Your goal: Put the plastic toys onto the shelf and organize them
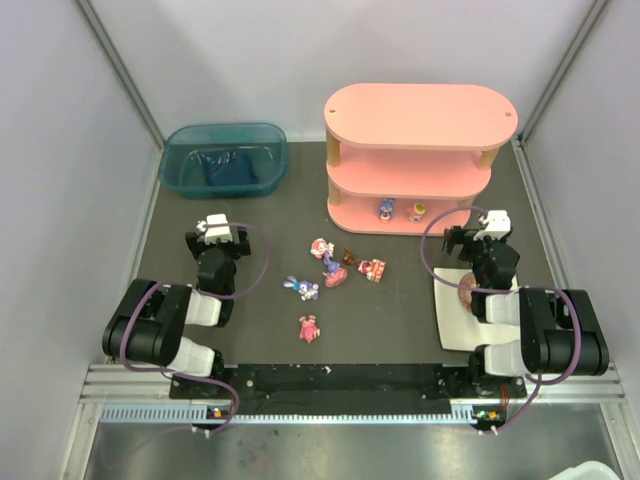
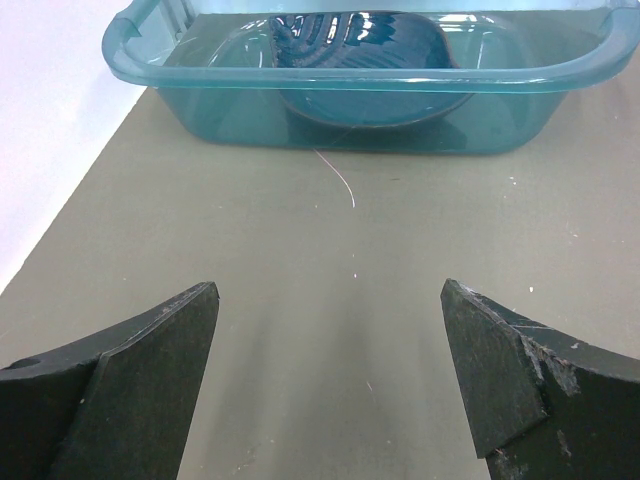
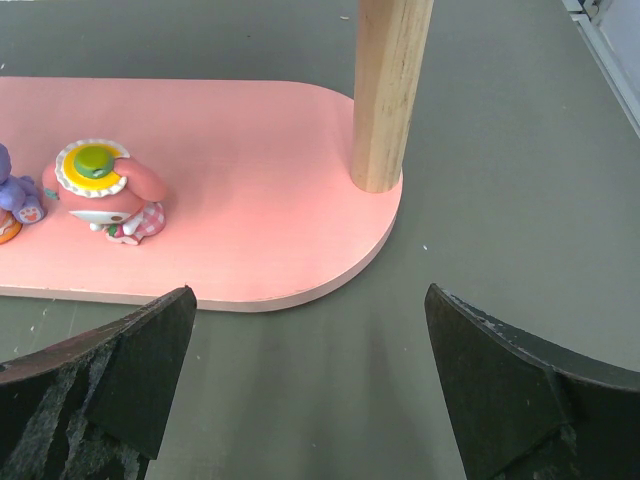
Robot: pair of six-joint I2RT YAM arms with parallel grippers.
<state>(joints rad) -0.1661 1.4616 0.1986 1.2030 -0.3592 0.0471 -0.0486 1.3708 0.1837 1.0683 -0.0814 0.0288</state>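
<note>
The left gripper point(image 2: 330, 305) and the right gripper point(image 3: 310, 300) both have their jaws wide apart and hold nothing, the left arm facing the teal bin point(image 2: 350, 95), the right arm low before the shelf point(image 3: 250, 150), where two plastic toys point(image 3: 100, 190) stand on the bottom board and the others lie on the table point(image 1: 400, 320) between the arms.

Purple toy point(image 3: 14, 192) cut by left edge

Matt pink shelf point(image 3: 260, 180) with smooth pale wooden post point(image 3: 385, 90); glossy plastic figurine point(image 3: 105, 190); translucent, glossy teal plastic bin point(image 2: 200, 105); matt dark-grey desk point(image 2: 330, 260).
</note>
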